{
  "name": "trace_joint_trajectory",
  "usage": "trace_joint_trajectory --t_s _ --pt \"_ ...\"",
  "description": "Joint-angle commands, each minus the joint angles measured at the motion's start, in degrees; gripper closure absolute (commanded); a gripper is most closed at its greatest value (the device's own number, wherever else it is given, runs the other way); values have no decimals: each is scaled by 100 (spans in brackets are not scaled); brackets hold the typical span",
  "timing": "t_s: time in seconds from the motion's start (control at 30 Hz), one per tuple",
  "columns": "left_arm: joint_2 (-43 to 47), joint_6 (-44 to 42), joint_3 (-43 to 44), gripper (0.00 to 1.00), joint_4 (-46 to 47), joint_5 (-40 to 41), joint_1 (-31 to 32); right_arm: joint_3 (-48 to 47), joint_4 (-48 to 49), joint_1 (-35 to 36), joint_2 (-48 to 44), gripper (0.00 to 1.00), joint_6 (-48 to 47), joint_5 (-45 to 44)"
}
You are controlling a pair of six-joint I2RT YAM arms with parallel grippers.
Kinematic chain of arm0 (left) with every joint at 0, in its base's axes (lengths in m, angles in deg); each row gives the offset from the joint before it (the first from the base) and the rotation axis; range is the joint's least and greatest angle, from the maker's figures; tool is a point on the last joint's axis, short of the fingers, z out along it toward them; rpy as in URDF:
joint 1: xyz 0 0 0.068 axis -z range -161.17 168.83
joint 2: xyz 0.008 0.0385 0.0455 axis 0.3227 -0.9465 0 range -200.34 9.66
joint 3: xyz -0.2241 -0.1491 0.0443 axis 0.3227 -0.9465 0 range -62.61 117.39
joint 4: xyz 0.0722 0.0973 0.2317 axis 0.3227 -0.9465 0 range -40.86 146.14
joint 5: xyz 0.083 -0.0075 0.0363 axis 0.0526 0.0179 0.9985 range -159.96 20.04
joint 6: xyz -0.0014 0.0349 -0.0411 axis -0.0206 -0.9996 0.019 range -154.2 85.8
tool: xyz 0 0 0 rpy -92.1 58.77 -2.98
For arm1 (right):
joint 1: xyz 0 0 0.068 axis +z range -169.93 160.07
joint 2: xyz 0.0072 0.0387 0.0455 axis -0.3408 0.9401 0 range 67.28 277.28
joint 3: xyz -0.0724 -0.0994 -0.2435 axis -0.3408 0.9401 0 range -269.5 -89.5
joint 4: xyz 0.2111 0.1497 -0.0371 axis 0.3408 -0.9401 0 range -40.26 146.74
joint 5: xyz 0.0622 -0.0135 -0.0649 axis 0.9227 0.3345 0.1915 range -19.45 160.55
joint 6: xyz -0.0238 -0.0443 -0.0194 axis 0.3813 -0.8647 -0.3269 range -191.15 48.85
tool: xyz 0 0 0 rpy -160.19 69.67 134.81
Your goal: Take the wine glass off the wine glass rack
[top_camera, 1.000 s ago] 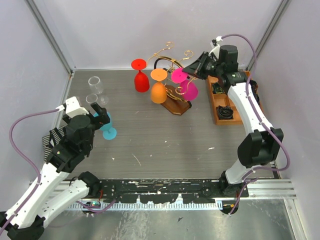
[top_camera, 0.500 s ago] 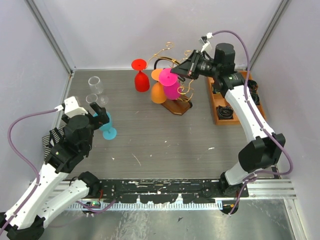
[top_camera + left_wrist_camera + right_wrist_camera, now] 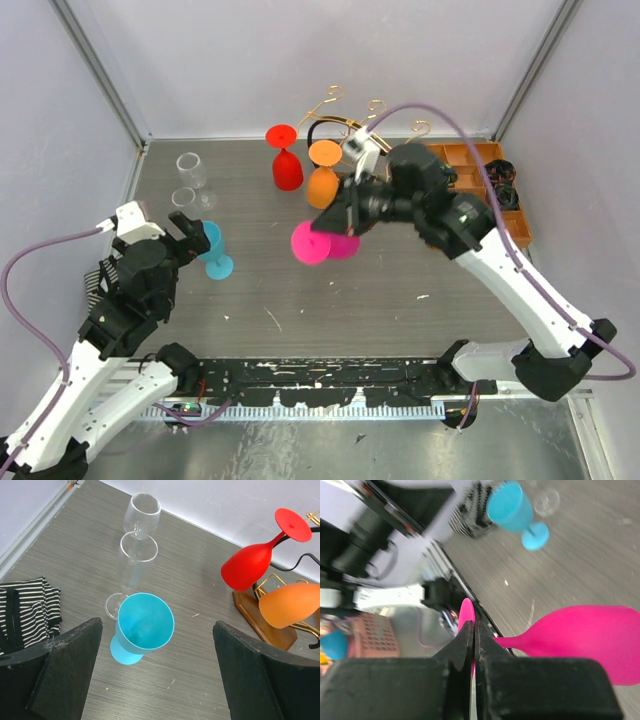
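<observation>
Roughly in the middle of the top view, the pink wine glass (image 3: 345,246) is held on its side over the grey worktop (image 3: 300,310), lower in the frame than the wine glass rack (image 3: 255,617) and apart from it. Its long axis runs nearly level, left to right: the round foot faces the left and lower edge of the frame, and the bowl points right, under the arm. The right gripper (image 3: 335,222) has its jaws pressed together on the thin foot. In the right wrist view the bowl fills the lower right and the foot shows edge-on just above the jaws.

An orange glass (image 3: 322,182) and a red glass (image 3: 287,167) hang upside down at the rack, in the upper middle of the top view.

At the left, the left gripper (image 3: 190,232) has its jaws spread wide, holding nothing. A blue cup (image 3: 145,622) stands upright just beyond its fingertips, with two clear glasses (image 3: 137,547) farther up the frame.
</observation>
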Motion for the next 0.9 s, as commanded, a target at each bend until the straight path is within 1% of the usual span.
trace_joint_trajectory --t_s 0.0,0.1,0.2,0.23,0.27,0.3,0.43,0.53,0.57,0.6,0.67,0.77,0.87 --pt "200 4 98 2 -111 169 20 440 -733 1444 109 99 -808 -2999" --pt "247 -25 94 2 -152 233 19 386 -986 2356 742 99 -1101 -5052" --pt "257 -60 119 2 -196 308 15 416 -907 3073 1534 99 -1736 -7118" --pt "258 -62 135 2 -215 342 17 564 -652 3228 1730 99 -2077 -7729" --pt "254 -71 166 2 -251 387 19 727 -137 3330 1877 99 -2440 -8278" --pt "246 -42 231 2 -301 464 19 953 402 3381 1956 99 -2832 -8547" --pt "155 367 740 2 -933 921 15 1689 2434 3398 2135 99 -4247 -8655" --pt "62 937 1231 2 -1542 1372 20 2337 4147 3517 2448 99 -5561 -8608" --pt "38 1004 1331 2 -1603 1467 20 2536 4665 3582 2553 99 -6019 -8553" --pt "-2 1017 1404 2 -1611 1543 20 2640 5101 3624 2678 99 -6249 -8444" --pt "-168 963 1613 2 -1692 1622 19 2611 5494 3652 2981 99 -6477 -8090" --pt "-539 901 1932 2 -1975 1703 19 2308 5622 3695 3536 99 -6716 -7743" --pt "-759 470 2074 2 -1789 1781 17 2202 5990 3785 4014 99 -7176 -7595"
